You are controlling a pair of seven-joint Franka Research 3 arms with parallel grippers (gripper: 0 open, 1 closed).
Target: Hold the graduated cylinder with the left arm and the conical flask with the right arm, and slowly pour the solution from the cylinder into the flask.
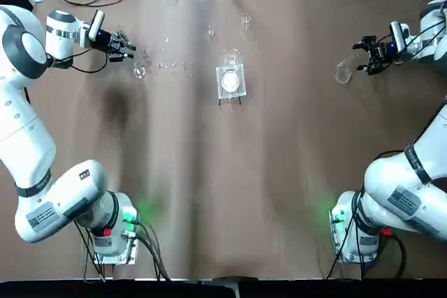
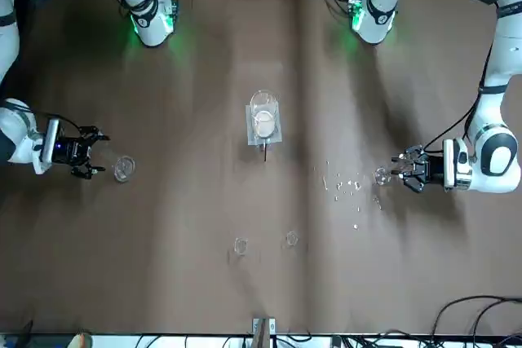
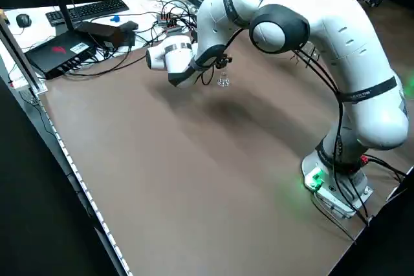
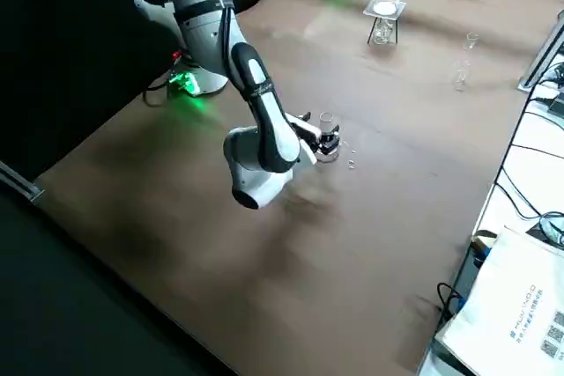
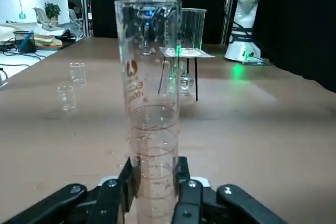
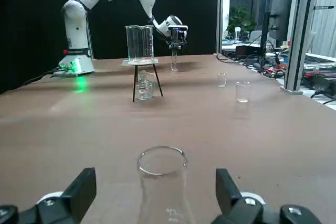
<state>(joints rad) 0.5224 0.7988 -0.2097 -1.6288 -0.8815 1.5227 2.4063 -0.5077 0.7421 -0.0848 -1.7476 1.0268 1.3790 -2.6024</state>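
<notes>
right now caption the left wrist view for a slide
Left gripper shut on the upright graduated cylinder, beaker on stand behind.

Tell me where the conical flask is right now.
In the top view, the conical flask stands on the table's right side, just in front of the right gripper, whose open fingers flank its neck in the right wrist view.

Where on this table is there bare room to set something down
The table is bare between the arm bases and the beaker on its stand. It is crowded toward the far edge: the left tool by the graduated cylinder and glass bits, two small cups, and the right tool beside the conical flask.
</notes>
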